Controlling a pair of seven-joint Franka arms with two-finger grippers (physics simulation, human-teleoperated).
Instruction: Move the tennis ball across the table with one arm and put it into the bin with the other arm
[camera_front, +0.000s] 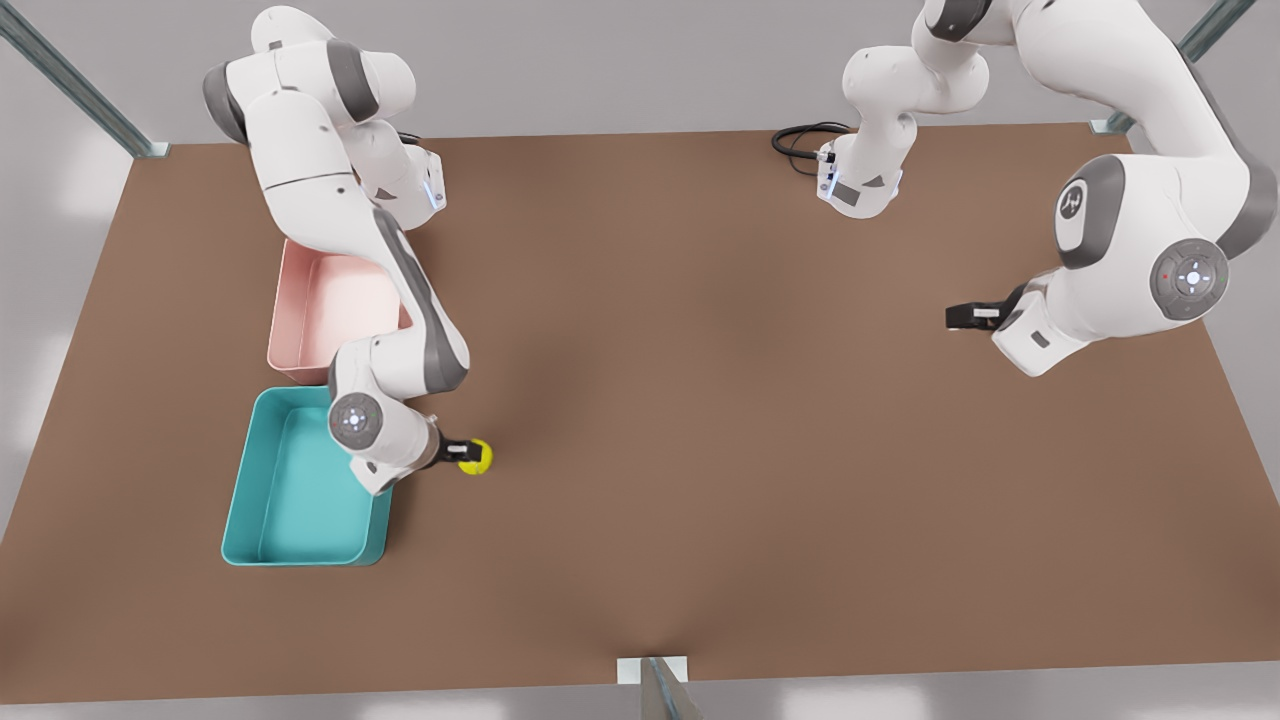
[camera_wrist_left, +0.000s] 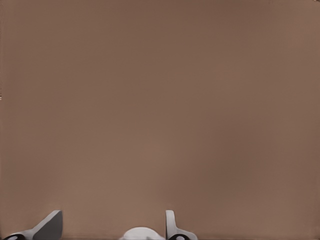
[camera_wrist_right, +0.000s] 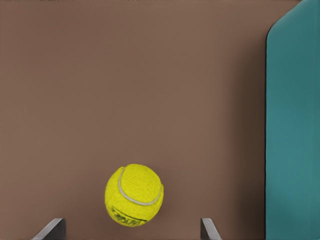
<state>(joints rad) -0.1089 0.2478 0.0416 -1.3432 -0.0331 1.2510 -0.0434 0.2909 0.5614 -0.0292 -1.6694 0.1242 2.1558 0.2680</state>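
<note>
Lower left of the front view, just beside the teal bin (camera_front: 300, 500), lies the tennis ball (camera_front: 476, 456) on the brown tabletop (camera_front: 700, 400). The right pincer (camera_front: 468, 455) is still above it there. In the right wrist view the ball (camera_wrist_right: 133, 195) appears between the two fingertips (camera_wrist_right: 52, 227), which stand wide apart with a clear gap on each side, so the pincer is spread and not yet gripping. The bin's wall (camera_wrist_right: 292, 125) fills the right edge of that view, close to the ball.

At the right of the front view the left pincer (camera_front: 962, 316) hangs over bare tabletop, well apart from ball and bin; this arm waits. Its fingertips (camera_wrist_left: 50, 225) are wide and hold nothing.

A pink tray (camera_front: 325, 305) sits above the teal bin in the front view, touching or nearly touching it; it is not the goal.

By my judgement the ball is light, springy and fuzzy, so the felt should give good friction, but being round it will roll at a nudge. The best hold is across its widest girth, fingers level with its middle, closing gently and evenly. A pinch too high or too low could squirt it away.
</note>
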